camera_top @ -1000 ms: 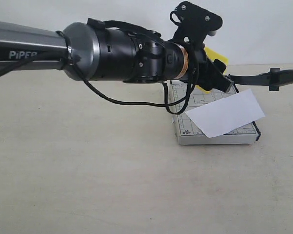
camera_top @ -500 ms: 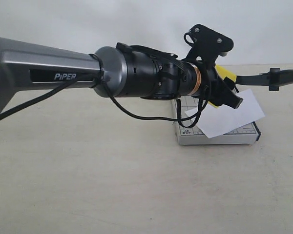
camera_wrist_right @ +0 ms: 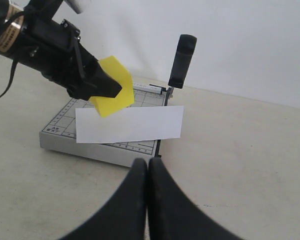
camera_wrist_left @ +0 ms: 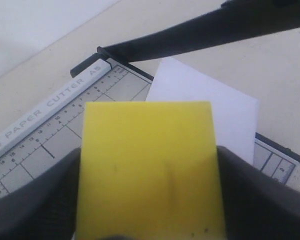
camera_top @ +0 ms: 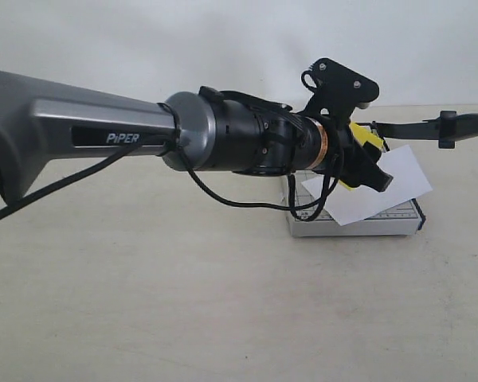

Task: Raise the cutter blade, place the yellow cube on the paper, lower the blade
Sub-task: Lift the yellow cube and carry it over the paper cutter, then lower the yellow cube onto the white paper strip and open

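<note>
My left gripper (camera_top: 366, 159) is shut on the yellow cube (camera_top: 365, 137), its dark fingers (camera_wrist_left: 45, 200) pressing both sides of the cube (camera_wrist_left: 150, 165). The cube (camera_wrist_right: 114, 80) hangs just above the back part of the grey cutter base (camera_top: 334, 225), near the far edge of the paper (camera_wrist_right: 140, 125). The white paper (camera_top: 382, 191) lies slanted across the base (camera_wrist_left: 35, 150). The cutter blade (camera_wrist_right: 182, 55) stands raised, its black arm (camera_top: 430, 126) clear of the base. In the right wrist view my right gripper (camera_wrist_right: 148, 162) is shut and empty, on the near side of the cutter.
The cutter sits on a plain beige tabletop (camera_top: 183, 302) with a white wall (camera_top: 223, 40) behind. My left arm's grey and black body (camera_top: 223, 139) stretches across from the left, with a loose black cable (camera_top: 239, 200) hanging under it.
The left arm has reached further right and come down, carrying the yellow cube from above the cutter's back edge to just over the paper. The blade and right gripper have not moved.
</note>
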You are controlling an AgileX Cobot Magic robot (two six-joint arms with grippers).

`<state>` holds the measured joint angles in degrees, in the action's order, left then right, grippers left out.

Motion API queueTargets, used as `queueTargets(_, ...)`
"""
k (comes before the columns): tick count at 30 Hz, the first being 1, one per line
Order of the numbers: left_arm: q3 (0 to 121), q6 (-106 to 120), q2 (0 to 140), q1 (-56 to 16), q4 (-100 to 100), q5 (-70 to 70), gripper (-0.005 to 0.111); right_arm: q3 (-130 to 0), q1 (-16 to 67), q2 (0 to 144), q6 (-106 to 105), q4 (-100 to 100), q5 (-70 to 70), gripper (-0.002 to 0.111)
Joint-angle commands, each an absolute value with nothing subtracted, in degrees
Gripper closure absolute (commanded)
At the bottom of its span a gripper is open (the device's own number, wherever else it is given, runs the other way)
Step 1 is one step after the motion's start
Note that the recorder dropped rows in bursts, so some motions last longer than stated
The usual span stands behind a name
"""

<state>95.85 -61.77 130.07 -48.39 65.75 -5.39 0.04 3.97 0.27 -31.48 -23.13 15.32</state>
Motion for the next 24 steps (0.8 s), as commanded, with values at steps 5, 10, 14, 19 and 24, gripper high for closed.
queueTargets(5,96.2,-62.3,131.3,-48.7,65.3,-4.3,0.102,0.0,3.9,0.0,-31.5,-23.4,15.1,0.108)
queueTargets(10,96.2,-62.0,131.7,-48.7,65.3,-4.4,0.102,0.0,3.9,0.0,-31.5,-23.4,15.1,0.108)
queueTargets(14,96.2,-61.9,132.1,-48.7,65.3,-4.3,0.102,0.0,3.9,0.0,-31.5,-23.4,15.1,0.108)
queueTargets(19,96.2,-61.9,132.3,-48.7,65.3,-3.8,0.102,0.0,3.9,0.0,-31.5,-23.4,15.1,0.108)
queueTargets(24,96.2,-61.9,132.3,-48.7,66.0,-2.9,0.099,0.0,3.9,0.0,-31.5,-23.4,15.1,0.108)
